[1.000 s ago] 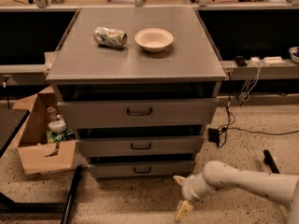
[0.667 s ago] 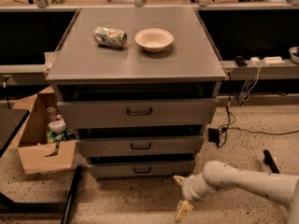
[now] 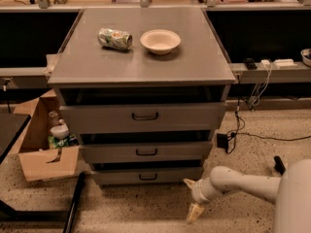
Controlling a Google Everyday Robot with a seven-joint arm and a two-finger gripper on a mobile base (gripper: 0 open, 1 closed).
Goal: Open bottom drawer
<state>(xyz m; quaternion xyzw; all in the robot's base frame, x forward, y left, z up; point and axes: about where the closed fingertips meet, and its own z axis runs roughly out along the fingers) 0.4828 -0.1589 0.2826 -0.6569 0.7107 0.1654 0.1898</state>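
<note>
Speckled floor (image 3: pixel 252 144), lower centre: low grey metal bottom drawer (image 3: pixel 170 174), small dark bar handle. Cream two-finger gripper (image 3: pixel 190 201) just beside its right corner, jaws spread, empty.

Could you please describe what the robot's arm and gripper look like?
The arm is a smooth, rounded, off-white tube widening toward a bulky white shell at lower right, with no visible cables. The gripper, low beside the bottom drawer, has two tan, tapered fingers.

bottom drawer (image 3: pixel 121 175) – grey | claw (image 3: pixel 189 201) just beside it – cream, seemingly
</note>
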